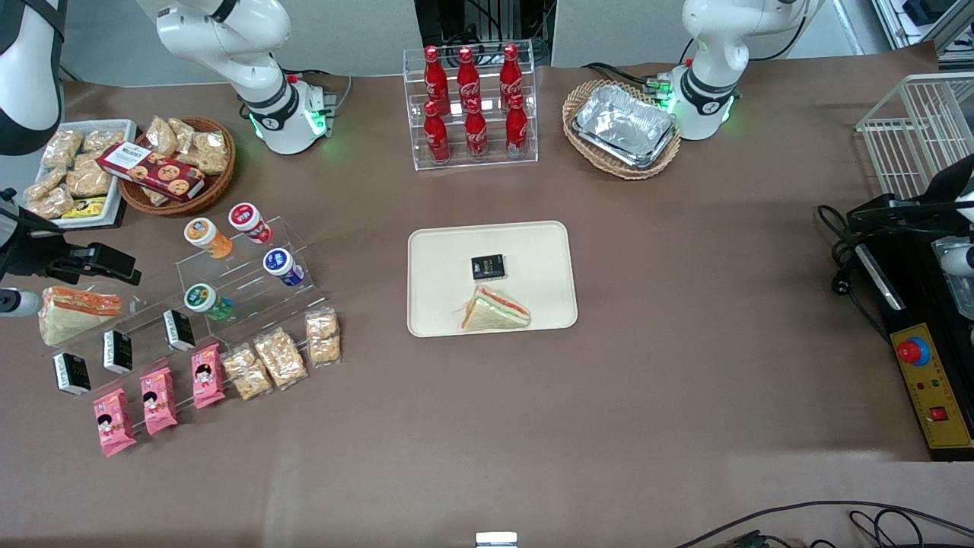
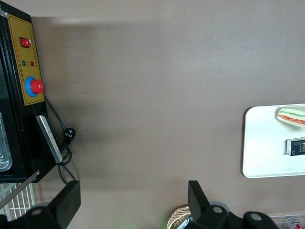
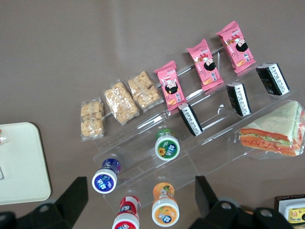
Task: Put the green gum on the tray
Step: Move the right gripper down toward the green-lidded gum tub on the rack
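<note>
Green gum [image 3: 166, 145] on stand; end effector [image 3: 142, 198] above, open.

Robot lab mocked up as snack shop, brown table [image 1: 685, 320], acrylic display stands [image 1: 251, 281], emergency-stop box [image 1: 924, 380]

Brown table [image 1: 685, 342] (tray [image 1: 533, 251] centered)

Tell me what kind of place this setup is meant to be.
Probably a lab mock-up of a snack shop counter: gum bottles, including the green gum, on clear tiered shelves, a cola rack, and a serving tray holding a sandwich. The open gripper hovers above the gum shelves.
</note>
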`<control>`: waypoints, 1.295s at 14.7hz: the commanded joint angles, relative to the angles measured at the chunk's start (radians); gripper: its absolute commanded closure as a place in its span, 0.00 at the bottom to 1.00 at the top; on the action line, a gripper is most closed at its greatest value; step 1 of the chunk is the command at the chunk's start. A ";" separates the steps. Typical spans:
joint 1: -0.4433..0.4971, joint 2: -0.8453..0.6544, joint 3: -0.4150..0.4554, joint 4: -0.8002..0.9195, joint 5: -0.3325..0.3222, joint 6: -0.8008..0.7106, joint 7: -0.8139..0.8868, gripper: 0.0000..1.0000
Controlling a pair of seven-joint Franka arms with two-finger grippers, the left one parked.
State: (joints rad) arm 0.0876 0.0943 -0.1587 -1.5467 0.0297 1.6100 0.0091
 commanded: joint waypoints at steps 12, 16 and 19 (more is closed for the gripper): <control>0.003 -0.019 -0.039 -0.016 -0.033 0.030 -0.248 0.00; 0.004 -0.074 -0.039 -0.183 -0.033 0.134 -0.261 0.00; 0.008 -0.134 -0.039 -0.369 -0.034 0.284 -0.264 0.00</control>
State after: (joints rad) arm 0.0868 0.0585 -0.1961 -1.7071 0.0117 1.7591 -0.2403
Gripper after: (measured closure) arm 0.000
